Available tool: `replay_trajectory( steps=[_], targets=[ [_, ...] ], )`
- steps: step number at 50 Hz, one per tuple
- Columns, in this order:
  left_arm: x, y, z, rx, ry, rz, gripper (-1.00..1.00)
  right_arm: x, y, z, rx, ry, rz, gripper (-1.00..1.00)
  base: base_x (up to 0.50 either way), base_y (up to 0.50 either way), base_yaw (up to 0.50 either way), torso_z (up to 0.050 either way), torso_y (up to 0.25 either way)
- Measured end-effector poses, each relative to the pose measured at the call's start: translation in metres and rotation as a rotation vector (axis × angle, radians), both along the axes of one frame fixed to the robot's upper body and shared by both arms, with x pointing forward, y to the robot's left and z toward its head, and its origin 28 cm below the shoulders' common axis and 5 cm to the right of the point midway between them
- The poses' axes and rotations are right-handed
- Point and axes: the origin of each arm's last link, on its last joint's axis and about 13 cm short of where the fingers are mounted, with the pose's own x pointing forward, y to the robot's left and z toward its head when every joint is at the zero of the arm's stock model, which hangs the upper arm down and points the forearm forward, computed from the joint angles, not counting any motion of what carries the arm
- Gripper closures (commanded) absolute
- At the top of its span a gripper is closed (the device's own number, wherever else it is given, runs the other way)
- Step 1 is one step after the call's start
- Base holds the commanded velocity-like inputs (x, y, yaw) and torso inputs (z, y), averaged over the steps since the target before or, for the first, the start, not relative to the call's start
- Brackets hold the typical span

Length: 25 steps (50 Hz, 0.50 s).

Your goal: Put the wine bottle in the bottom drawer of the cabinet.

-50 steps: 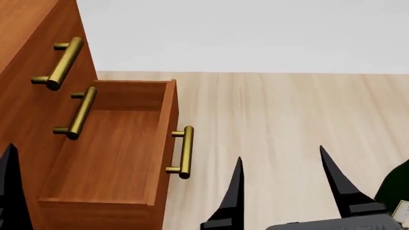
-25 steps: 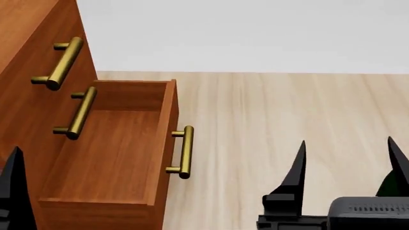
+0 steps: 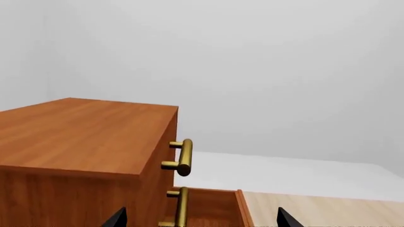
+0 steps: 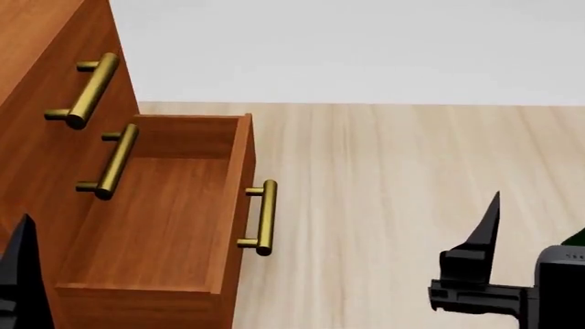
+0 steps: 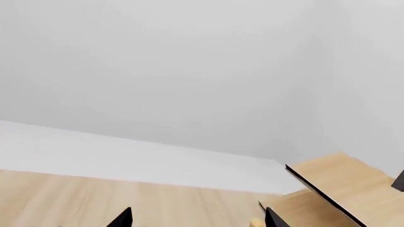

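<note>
The cabinet [image 4: 41,116] stands at the left of the head view, its bottom drawer [image 4: 155,219] pulled out and empty, with the brass handle [image 4: 265,216] facing right. Only a dark green sliver of the wine bottle [image 4: 577,237] shows at the right edge, behind my right arm. One right finger [image 4: 489,223] points up beside it. My right gripper [image 5: 198,220] is open on bare floor, with a small tan spot by one tip. Also open, my left gripper [image 3: 200,221] hovers before the cabinet [image 3: 82,137] to the left of the open drawer [image 3: 211,208].
Pale wood floor [image 4: 393,178] stretches between the drawer and my right arm. A pale wood board with a black edge [image 5: 341,187] lies off to one side in the right wrist view. A plain white wall [image 4: 347,48] closes the far side.
My right gripper has moved rightward across the head view, one finger leaving the frame and most of the bottle now hidden. The left arm and drawer are unchanged.
</note>
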Motion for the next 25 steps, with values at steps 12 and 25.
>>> replay_trajectory(
  steps=[12,25],
  targets=[
    [0.0,0.0,-0.001,0.0,0.001,0.003,-1.0,0.009,-0.015,-0.002,0.026,0.017,-0.049,-1.0,0.0,0.0,0.0,0.0,0.0],
    [0.0,0.001,0.0,-0.006,-0.002,0.01,-1.0,0.018,-0.03,-0.005,0.08,0.031,-0.083,-1.0,0.0,0.0,0.0,0.0,0.0]
  ],
)
